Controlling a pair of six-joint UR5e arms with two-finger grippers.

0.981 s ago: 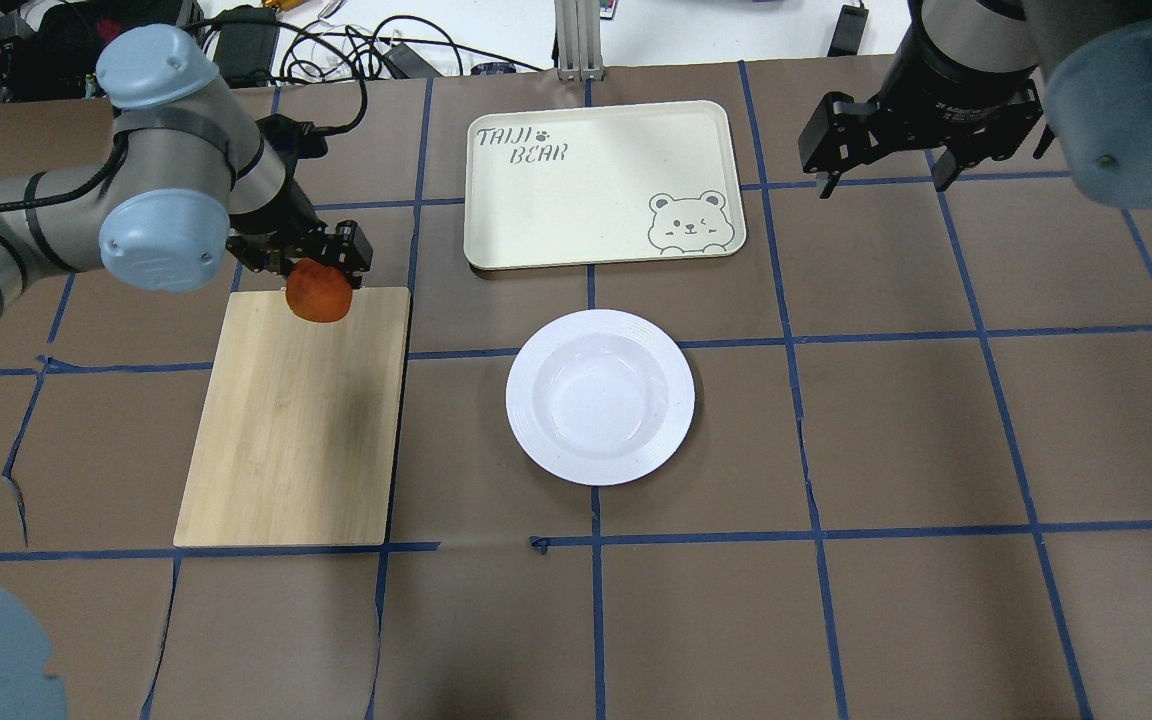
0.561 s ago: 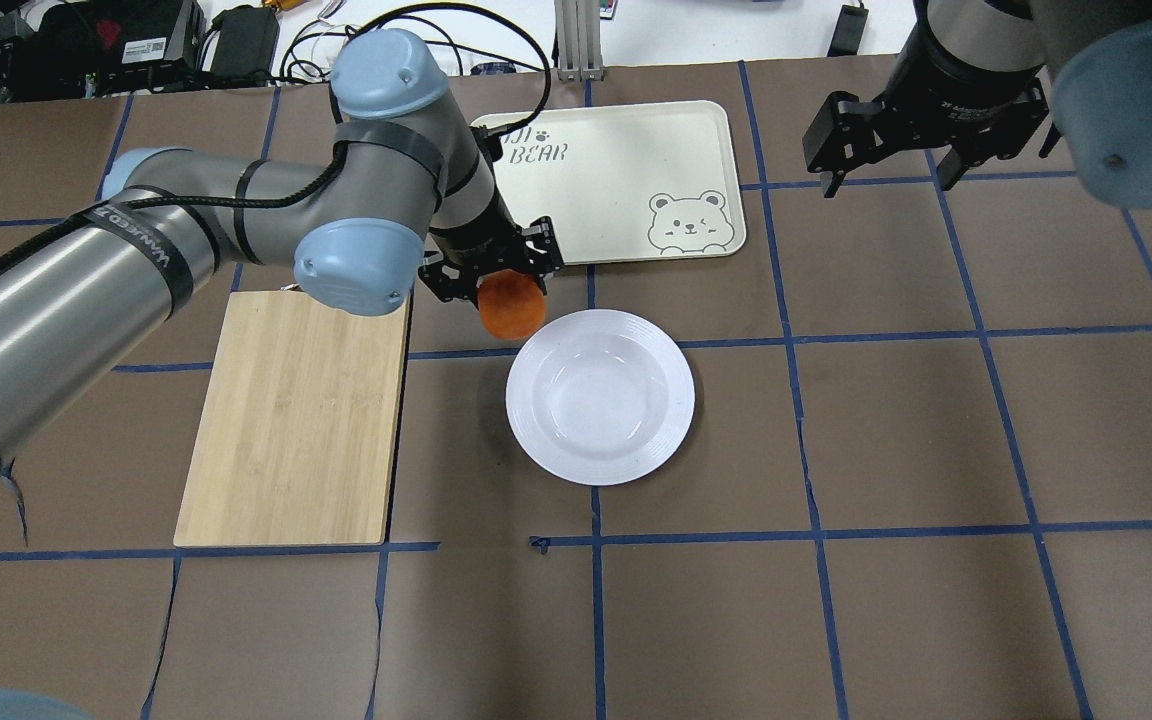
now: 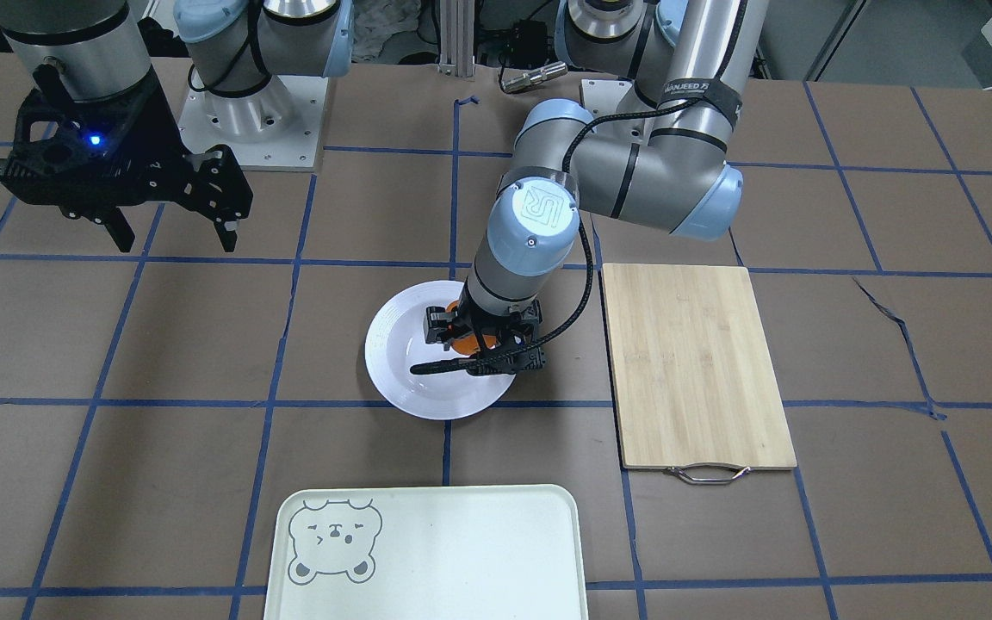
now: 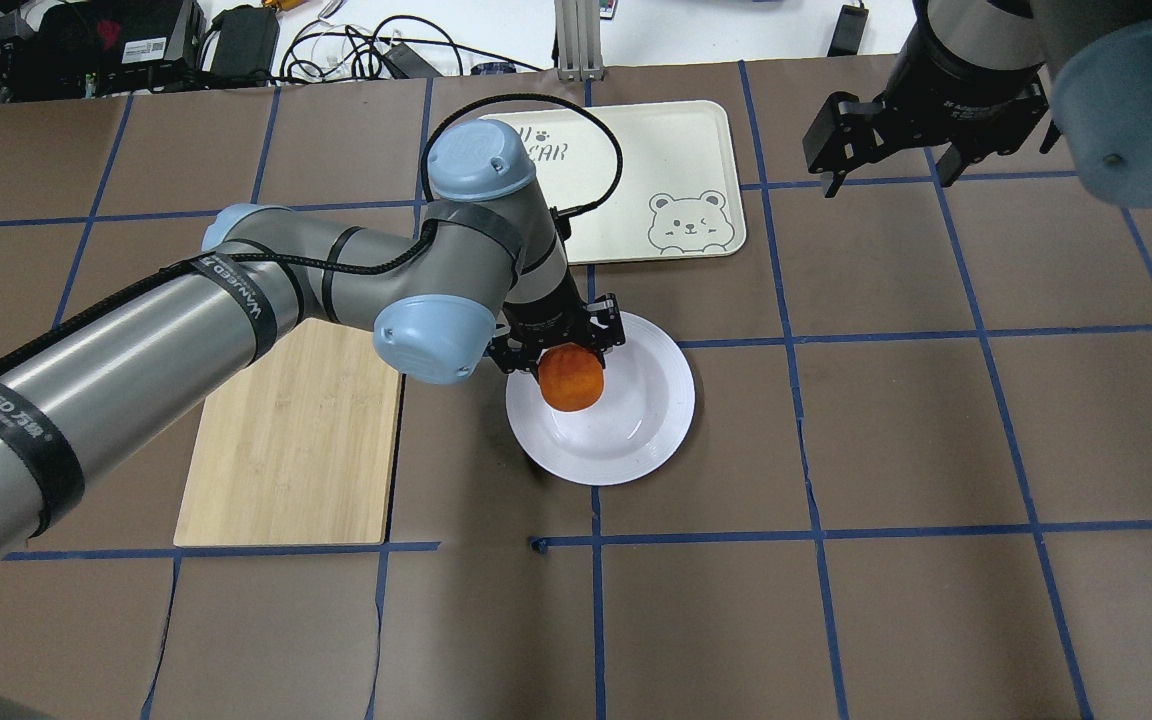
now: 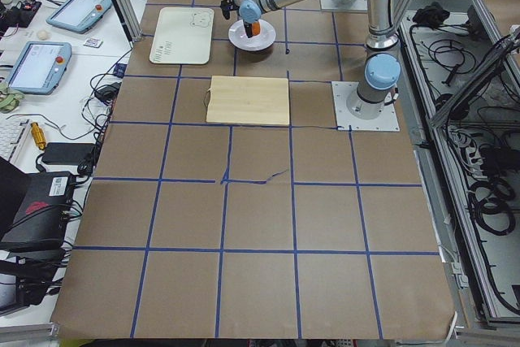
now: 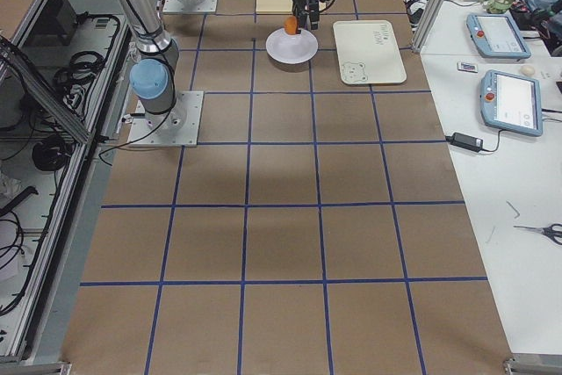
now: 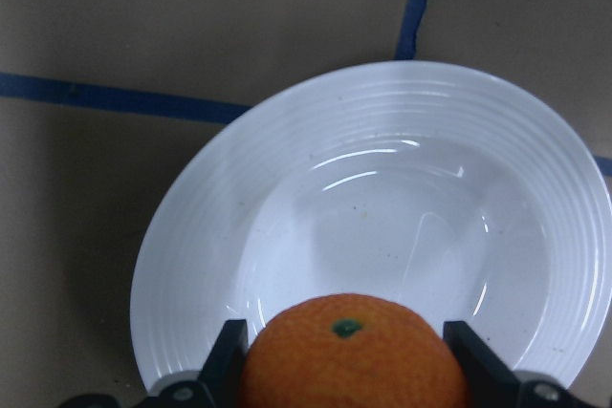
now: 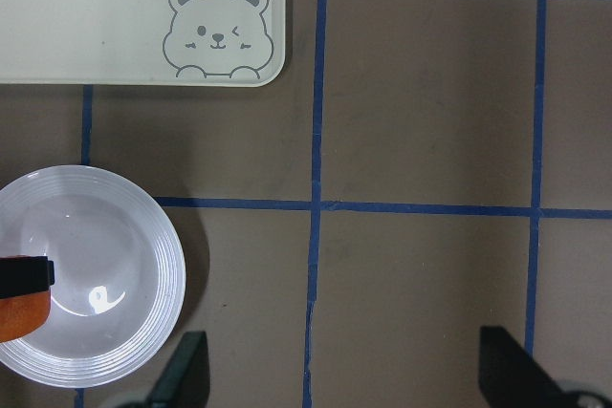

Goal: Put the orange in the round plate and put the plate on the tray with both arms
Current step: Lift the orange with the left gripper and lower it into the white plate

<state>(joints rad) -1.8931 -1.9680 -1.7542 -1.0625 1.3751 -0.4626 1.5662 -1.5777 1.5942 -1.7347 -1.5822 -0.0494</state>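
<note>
My left gripper (image 4: 568,372) is shut on the orange (image 4: 571,379) and holds it over the left part of the round plate (image 4: 646,420). The left wrist view shows the orange (image 7: 354,355) between the two black fingers, with the plate's (image 7: 382,217) white sunken centre below it. From the front, the orange (image 3: 464,341) shows only partly behind the left gripper (image 3: 483,340) above the plate (image 3: 393,362). The tray (image 4: 656,170) lies beyond the plate, partly hidden by the left arm. My right gripper (image 4: 888,175) hangs open and empty at the far right, above the table.
A light wooden cutting board (image 4: 286,450) with a metal handle (image 3: 707,474) lies left of the plate, under the left arm. Brown table covering with blue tape lines surrounds everything. Cables and boxes lie along the far edge.
My left arm carried the orange rightward from above the cutting board's far corner to over the plate. The right arm stayed still.
</note>
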